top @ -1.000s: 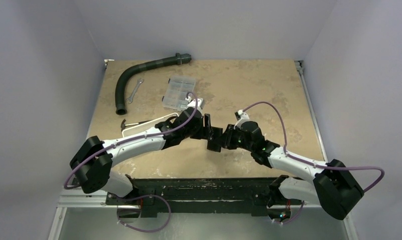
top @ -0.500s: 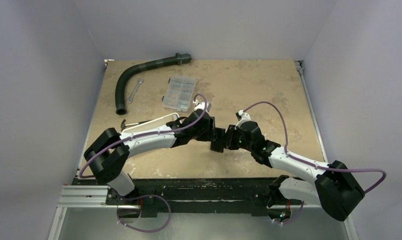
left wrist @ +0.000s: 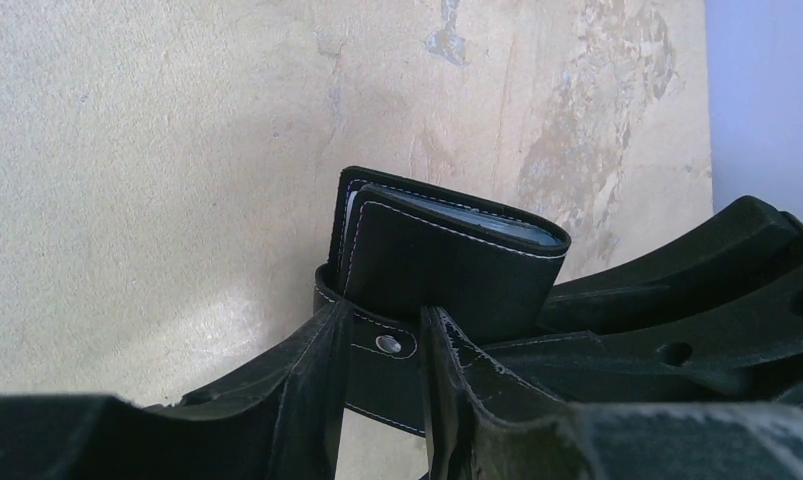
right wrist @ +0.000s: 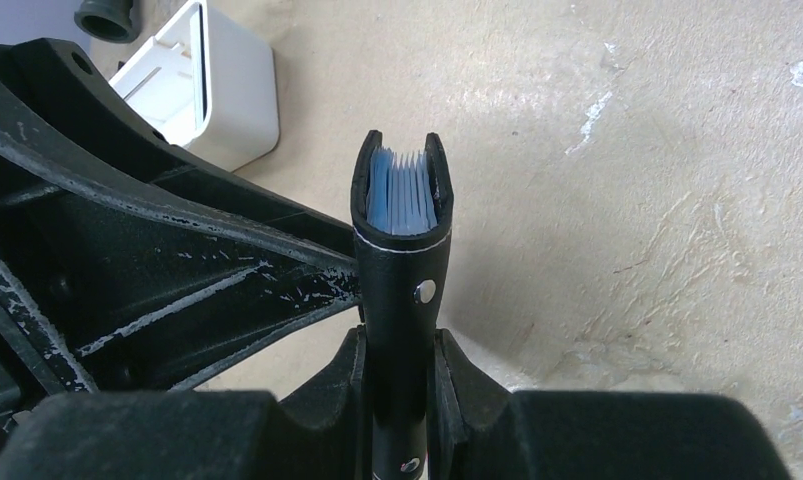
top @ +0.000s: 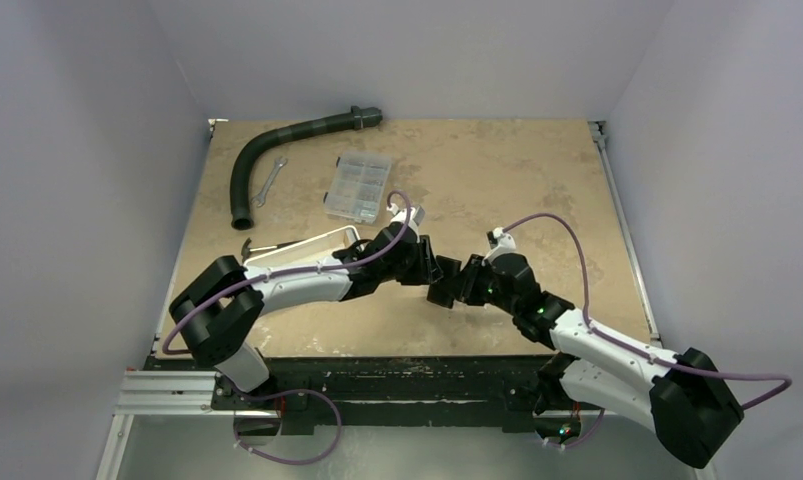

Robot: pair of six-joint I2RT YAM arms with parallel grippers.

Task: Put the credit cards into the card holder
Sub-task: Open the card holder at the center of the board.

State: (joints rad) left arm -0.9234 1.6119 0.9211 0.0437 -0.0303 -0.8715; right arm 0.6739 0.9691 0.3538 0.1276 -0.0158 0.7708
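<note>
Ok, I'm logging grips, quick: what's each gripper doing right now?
Left gripper: astride the card holder's snap strap; grip cannot be told.
Right gripper: closed on the card holder.

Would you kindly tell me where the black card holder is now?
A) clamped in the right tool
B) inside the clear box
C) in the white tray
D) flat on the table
A: the right wrist view shows the card holder pinched in the right tool.
</note>
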